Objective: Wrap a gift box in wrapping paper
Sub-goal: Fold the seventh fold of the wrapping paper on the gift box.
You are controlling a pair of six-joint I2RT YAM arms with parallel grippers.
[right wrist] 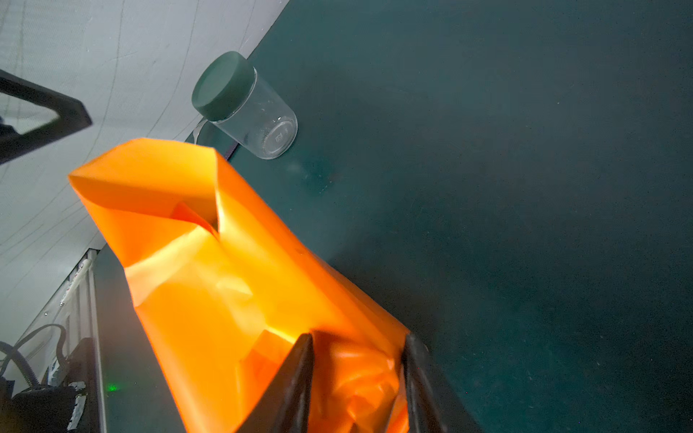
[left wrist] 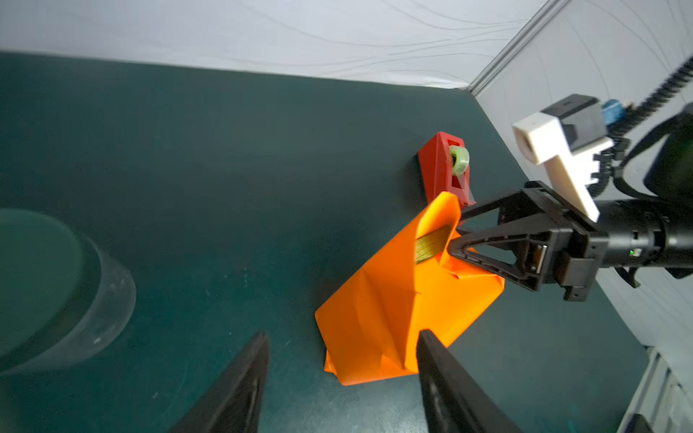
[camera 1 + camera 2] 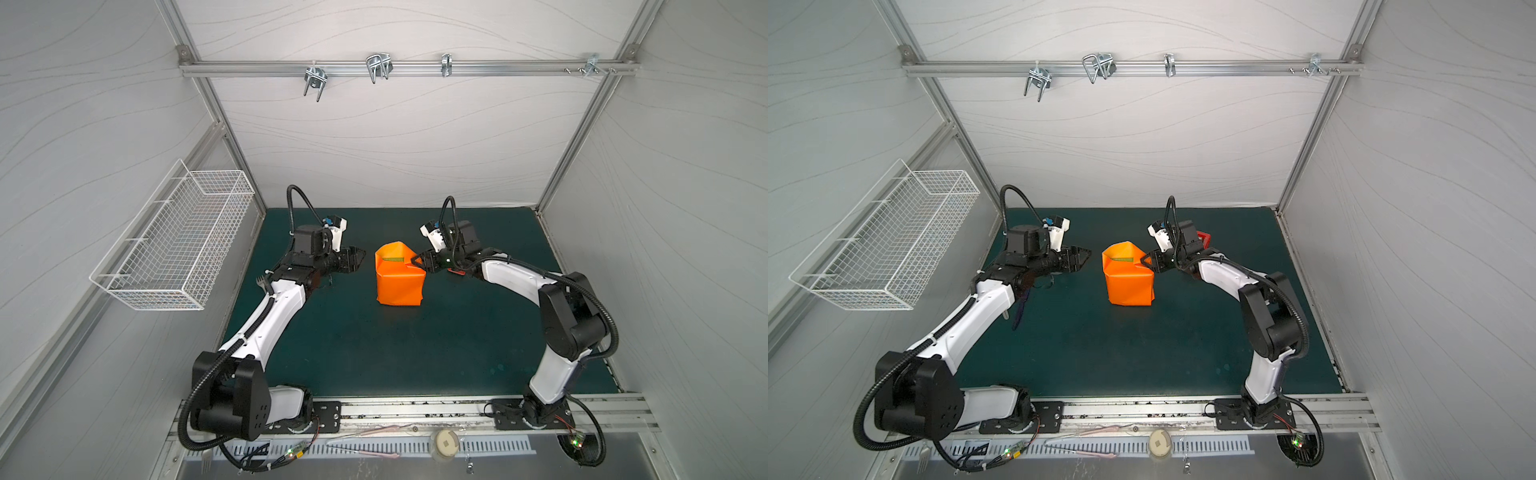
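The orange wrapping paper point(image 3: 399, 282) point(image 3: 1129, 282) stands mid-table, folded up round the gift box, its top flaps open. Only a yellow-green sliver of the gift box point(image 3: 392, 259) point(image 2: 433, 245) shows inside the top. My right gripper point(image 3: 417, 264) point(image 1: 359, 337) is at the paper's upper right corner. Its jaws stand apart and straddle a creased flap, one finger inside and one outside point(image 2: 455, 233). My left gripper point(image 3: 360, 259) point(image 2: 343, 333) hangs open just left of the paper, touching nothing.
A red tape dispenser point(image 2: 442, 168) point(image 3: 1204, 237) sits behind the right gripper. A glass jar with a dark green lid point(image 1: 243, 105) stands under the left arm. A white wire basket point(image 3: 174, 245) hangs on the left wall.
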